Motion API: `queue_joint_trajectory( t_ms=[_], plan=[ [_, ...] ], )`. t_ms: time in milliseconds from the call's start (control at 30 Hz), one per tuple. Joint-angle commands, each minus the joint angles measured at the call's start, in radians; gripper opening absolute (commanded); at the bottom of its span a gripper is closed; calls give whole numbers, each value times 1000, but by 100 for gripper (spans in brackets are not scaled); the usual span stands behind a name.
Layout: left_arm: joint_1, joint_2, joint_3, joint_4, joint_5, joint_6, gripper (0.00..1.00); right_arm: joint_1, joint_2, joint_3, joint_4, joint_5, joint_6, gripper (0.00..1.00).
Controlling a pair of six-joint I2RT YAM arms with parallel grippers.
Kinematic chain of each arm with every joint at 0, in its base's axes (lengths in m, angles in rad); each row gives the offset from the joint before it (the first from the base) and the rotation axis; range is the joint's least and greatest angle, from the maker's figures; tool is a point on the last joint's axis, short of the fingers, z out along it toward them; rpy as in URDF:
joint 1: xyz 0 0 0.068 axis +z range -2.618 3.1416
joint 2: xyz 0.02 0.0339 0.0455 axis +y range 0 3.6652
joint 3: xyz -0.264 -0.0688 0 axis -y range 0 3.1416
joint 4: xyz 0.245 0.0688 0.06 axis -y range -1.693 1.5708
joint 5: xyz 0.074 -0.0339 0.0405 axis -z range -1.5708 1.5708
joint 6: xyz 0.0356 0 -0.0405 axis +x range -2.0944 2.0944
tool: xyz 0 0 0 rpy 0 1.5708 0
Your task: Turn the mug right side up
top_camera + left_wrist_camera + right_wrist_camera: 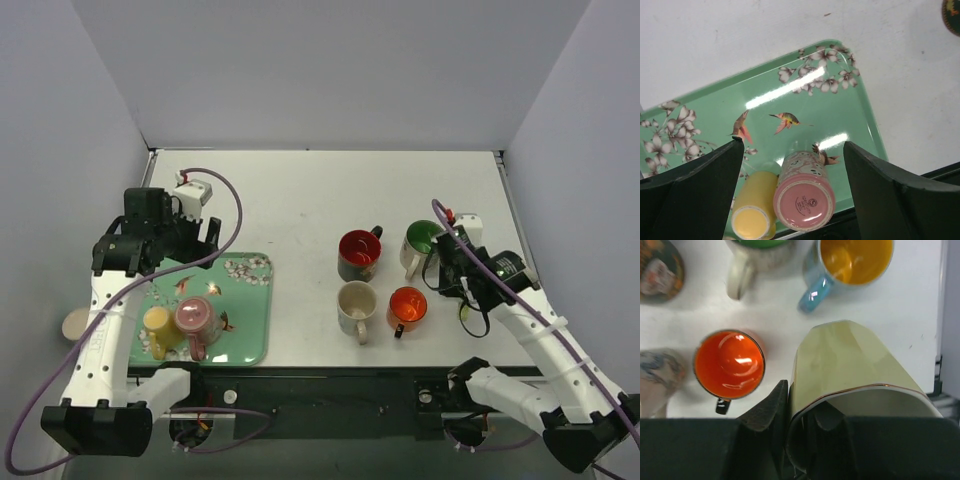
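The right claw (pixel 804 407) pinched the rim of a pale yellow, faceted mug (pixel 855 360) with a thin gold line, one finger inside, near the table's (pixel 780 305) right edge. The left claw (pixel 792 145) gaped wide above the tray (pixel 850 115).

The white table (pixel 300 200) bears a green tray (pixel 246 322), red-lined mug (pixel 358 256), green-lined mug (pixel 419 239), cream mug (pixel 355 304) and orange mug (pixel 407 307).

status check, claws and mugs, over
Left claw open above green tray. Right claw shut on pale mug, at its rim. Pink mug and yellow mug bottoms-up on tray. Orange mug upright nearby.
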Motion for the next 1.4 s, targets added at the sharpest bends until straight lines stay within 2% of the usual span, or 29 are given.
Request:
queue_joint_trajectory(
  t_ms=[0, 167, 267, 367, 567, 633, 667, 700, 733, 833, 867, 900, 1067, 1167, 1200, 1233, 1367],
  plan=[
    [8, 7, -9, 34, -102, 34, 91, -58, -22, -127, -6, -76, 54, 0],
    [11, -16, -31, 32, -175, 66, 92, -130, -64, -305, 96, -186, 72, 0],
    [21, -13, -48, 34, -215, 88, 92, -177, -49, -436, 270, -297, 91, 0],
    [50, 2, -68, 40, -237, 108, 92, -202, -6, -479, 330, -271, 107, 0],
    [250, 17, -101, 48, -223, 168, 92, -214, 54, -474, 340, -266, 97, 1],
    [310, 7, -112, 35, -192, 188, 92, -216, 51, -477, 342, -254, 100, 14],
    [336, -9, -126, 31, -189, 198, 92, -216, 47, -476, 342, -245, 101, 27],
    [345, -18, -135, 29, -192, 205, 92, -216, 36, -471, 337, -245, 104, 31],
    [351, -44, -153, 26, -203, 206, 92, -217, 27, -467, 330, -236, 106, 40],
    [350, -104, -193, 0, -214, 183, 91, -213, -27, -421, 285, -194, 98, 54],
    [351, -115, -199, -18, -243, 171, 91, -211, -45, -393, 253, -184, 94, 55],
    [353, -140, -213, -26, -281, 147, 91, -210, -54, -378, 235, -167, 85, 62],
    [380, -245, -284, -64, -486, 113, 86, -204, -125, -280, 156, -139, 23, 64],
    [425, -292, -354, -32, -698, 154, 82, -204, -137, -247, 152, -167, -9, 64],
    [443, -299, -380, -25, -730, 165, 80, -204, -140, -238, 152, -185, -20, 64],
    [487, -299, -394, -9, -740, 186, 80, -202, -140, -232, 150, -191, -29, 64],
    [691, -253, -433, 35, -581, 186, 75, -168, -176, -226, 162, -194, -44, 64]
  ],
)
